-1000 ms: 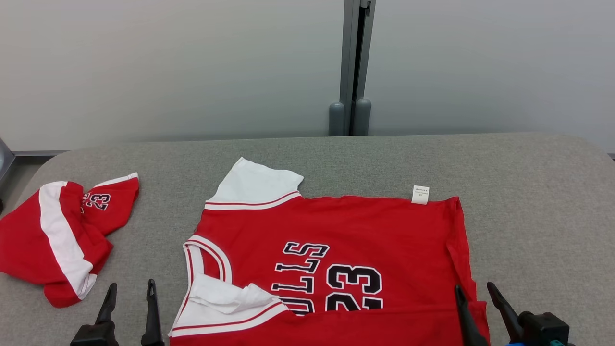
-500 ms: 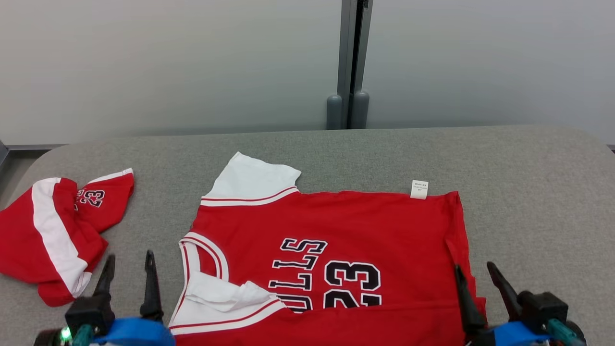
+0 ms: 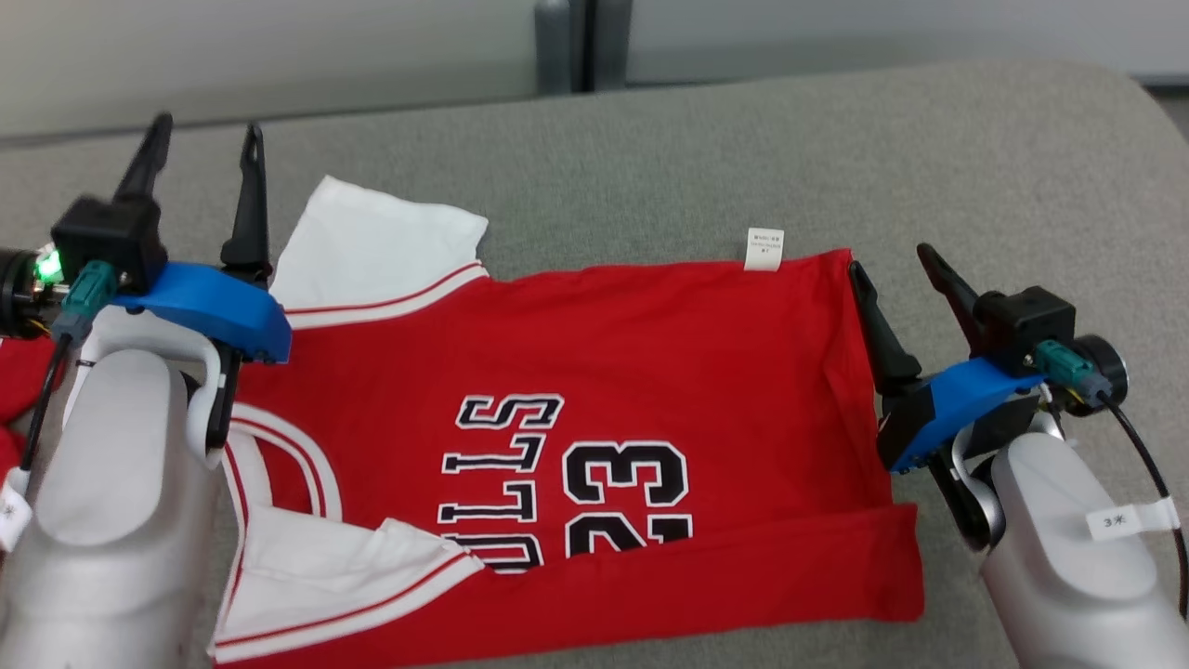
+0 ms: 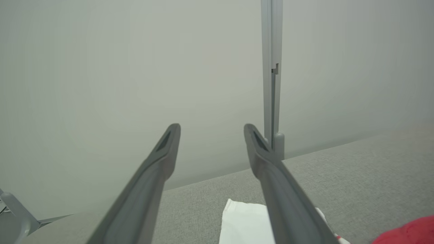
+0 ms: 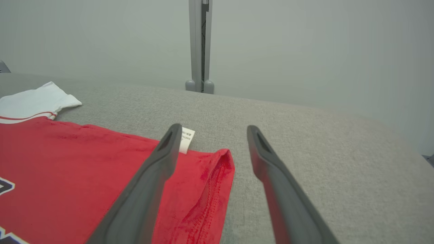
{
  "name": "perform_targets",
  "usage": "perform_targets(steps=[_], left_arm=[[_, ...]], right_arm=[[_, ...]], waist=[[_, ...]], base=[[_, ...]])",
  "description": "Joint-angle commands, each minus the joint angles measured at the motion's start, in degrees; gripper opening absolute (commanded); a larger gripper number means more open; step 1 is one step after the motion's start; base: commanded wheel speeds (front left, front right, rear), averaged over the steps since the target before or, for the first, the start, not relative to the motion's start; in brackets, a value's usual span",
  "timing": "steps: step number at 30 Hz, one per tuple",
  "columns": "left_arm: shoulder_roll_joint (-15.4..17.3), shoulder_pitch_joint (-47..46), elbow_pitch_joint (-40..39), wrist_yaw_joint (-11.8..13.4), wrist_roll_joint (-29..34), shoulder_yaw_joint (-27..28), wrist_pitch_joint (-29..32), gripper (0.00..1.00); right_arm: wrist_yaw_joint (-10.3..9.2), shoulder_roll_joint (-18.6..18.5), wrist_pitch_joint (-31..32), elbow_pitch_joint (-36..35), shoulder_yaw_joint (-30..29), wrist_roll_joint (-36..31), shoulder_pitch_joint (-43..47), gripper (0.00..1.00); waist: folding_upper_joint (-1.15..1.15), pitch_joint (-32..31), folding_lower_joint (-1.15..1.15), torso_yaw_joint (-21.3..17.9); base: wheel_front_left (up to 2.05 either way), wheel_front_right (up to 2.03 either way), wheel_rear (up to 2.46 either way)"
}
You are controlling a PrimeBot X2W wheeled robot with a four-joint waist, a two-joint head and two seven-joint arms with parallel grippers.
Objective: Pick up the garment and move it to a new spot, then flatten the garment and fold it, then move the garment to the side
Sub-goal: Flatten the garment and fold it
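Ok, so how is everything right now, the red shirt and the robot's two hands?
Red jersey: spread flat on the table, near edge folded over.
Near sleeve: crumpled.
Left gripper: fingers open, empty.
Right gripper: fingers open, empty.

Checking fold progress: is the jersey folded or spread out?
Mostly spread: the jersey lies flat on the table, only its near edge folded over, covering the bottom of the 23.

The grey cloth-covered table (image 3: 650, 139) is viewed steeply and closely from above by the head camera, whereas it is skimmed low and forward, toward the pale wall panel (image 4: 101, 67) and grey upright post (image 5: 200, 44), by both wrist cameras, the white short sleeve (image 3: 372, 232) of the red printed jersey (image 3: 604, 325) being shared by all three.
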Motion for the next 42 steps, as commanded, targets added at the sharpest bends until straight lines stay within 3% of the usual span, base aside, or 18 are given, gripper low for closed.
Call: perform_targets(steps=[1, 8, 14, 21, 28, 29, 30, 31, 32, 41, 42], left_arm=[[1.16, -3.25, 1.77, -0.2, -1.45, -1.96, 0.92, 1.0], [7.53, -17.78, 10.7, -0.22, -11.57, -15.92, 9.03, 1.0], [12.56, -24.52, 16.59, -0.22, -18.69, -27.15, 16.42, 1.0], [15.3, -26.32, 21.37, -0.23, -25.87, -33.78, 20.92, 1.0], [15.5, -25.97, 23.14, -0.23, -32.16, -37.04, 21.38, 1.0], [15.46, -26.1, 23.25, -0.23, -32.66, -37.67, 21.3, 0.86], [15.42, -26.23, 23.29, -0.23, -32.95, -38.47, 21.28, 0.42], [15.32, -26.24, 23.34, -0.23, -33.49, -39.03, 21.1, 0.15], [15.21, -26.24, 23.3, -0.23, -34.02, -39.6, 20.82, 0.0], [14.77, -28.14, 23.29, -0.23, -36.46, -43.59, 16.74, 0.0], [14.66, -28.81, 23.46, -0.23, -36.84, -44.46, 15.7, 0.0]], right_arm=[[0.0, -0.62, 0.87, 1.19, 0.76, 0.34, -2.16, 1.0], [0.01, -1.37, 3.07, 4.82, 5.7, 3.13, -10.63, 1.0], [0.01, -0.82, 2.34, 6.02, 8.91, 5.47, -15.31, 1.0], [0.01, -0.65, 1.5, 6.22, 11.7, 8.08, -17.57, 1.0], [0.01, -1.57, 2.89, 5.59, 14.17, 10.54, -18.71, 1.0], [0.01, -1.75, 3.28, 5.68, 14.39, 10.95, -18.77, 1.0], [0.01, -1.82, 3.73, 5.89, 14.62, 11.24, -18.9, 1.0], [0.01, -1.98, 4.3, 6.15, 14.81, 11.46, -19.08, 1.0], [0.01, -2.19, 4.98, 6.54, 14.93, 11.72, -19.16, 1.0], [0.01, -3.99, 10.41, 9.39, 17.01, 14.37, -19.3, 1.0], [0.01, -4.22, 11.66, 9.69, 17.51, 15.38, -19.57, 0.16]], waist=[[-0.02, 1.63, -0.03, -0.11], [-0.02, 8.56, -0.03, -3.66], [-0.02, 12.99, -0.03, -6.35], [-0.02, 14.68, -0.03, -7.78], [-0.02, 16.03, -0.03, -8.28], [-0.02, 16.09, -0.03, -8.21], [-0.02, 16.14, -0.03, -8.11], [-0.02, 16.14, -0.03, -8.0], [-0.02, 16.06, -0.03, -7.82], [-0.02, 15.15, -0.03, -6.07], [-0.02, 15.04, -0.03, -5.74]], base=[[0.0, 0.0, 0.0], [0.0, 0.0, 0.0], [0.0, 0.0, 0.0], [0.0, 0.0, 0.0], [0.0, 0.0, 0.0], [0.0, 0.0, 0.0], [0.0, 0.0, 0.0], [0.0, 0.0, 0.0], [0.0, 0.0, 0.0], [0.0, 0.0, 0.0], [0.0, 0.0, 0.0]])
